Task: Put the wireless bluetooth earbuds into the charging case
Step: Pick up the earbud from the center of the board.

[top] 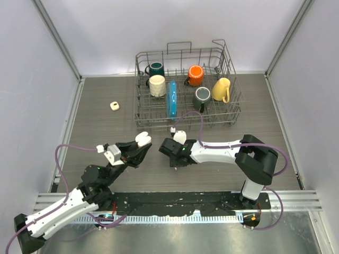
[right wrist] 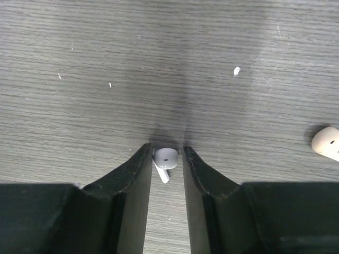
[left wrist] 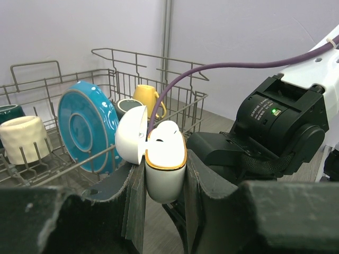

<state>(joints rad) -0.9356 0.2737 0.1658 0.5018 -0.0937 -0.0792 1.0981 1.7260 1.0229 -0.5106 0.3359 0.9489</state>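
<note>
The white charging case (left wrist: 165, 169) has a gold rim and its lid (left wrist: 131, 135) swung open to the left. My left gripper (left wrist: 164, 182) is shut on its body and holds it upright above the table; the case (top: 143, 138) sits just left of my right gripper (top: 173, 159). In the right wrist view, my right gripper (right wrist: 167, 159) points down at the table. Its jaws are part open around a small white earbud (right wrist: 165, 159) at the fingertips, the stem towards the camera. A second earbud (right wrist: 327, 143) lies loose on the table to the right.
A wire dish rack (top: 231, 114) stands at the back with several mugs and an upright blue plate (top: 171, 98). A small cream object (top: 114, 106) lies left of the rack. The right arm's wrist (left wrist: 275, 127) is close beside the held case.
</note>
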